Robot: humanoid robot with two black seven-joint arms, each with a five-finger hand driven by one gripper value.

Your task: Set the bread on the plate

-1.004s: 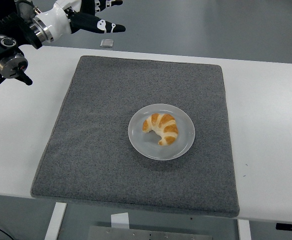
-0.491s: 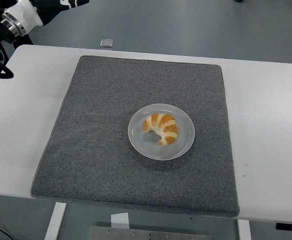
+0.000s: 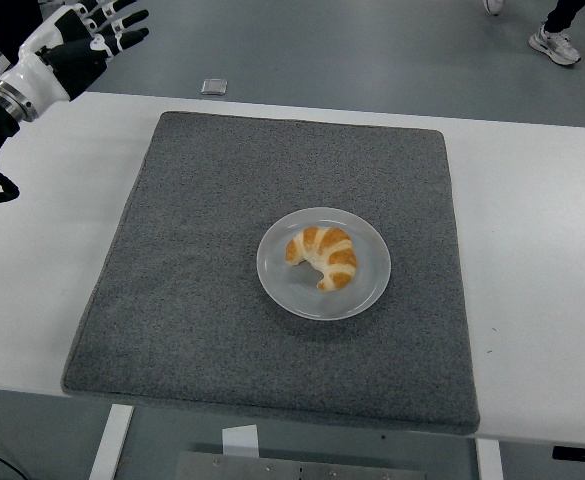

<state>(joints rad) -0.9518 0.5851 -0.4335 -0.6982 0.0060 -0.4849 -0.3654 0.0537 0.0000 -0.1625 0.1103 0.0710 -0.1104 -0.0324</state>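
Seeing the bread point(image 3: 323, 257) resting on the plate point(image 3: 277, 282), mid grey mat point(image 3: 192, 300) on the worktop point(image 3: 542, 250). Our left hand point(image 3: 77, 42) sits top-left, fingers point(image 3: 122, 20) spread, empty, arm cut off by the edge. We see shoes point(image 3: 552, 42) at the top right, the rest cropped.

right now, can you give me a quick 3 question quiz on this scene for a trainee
1. True or false: the bread already lies on the plate.
2. What does the plate rest on? A) bare white table B) grey mat C) a tray
3. Which hand is in view, and does it hold anything?

Key
1. True. The croissant-shaped bread sits inside the plate's rim.
2. B. The plate stands near the middle of the grey mat, which lies on the white table.
3. The left hand, at the top left corner, away from the plate, fingers spread and holding nothing. The right hand is out of view.
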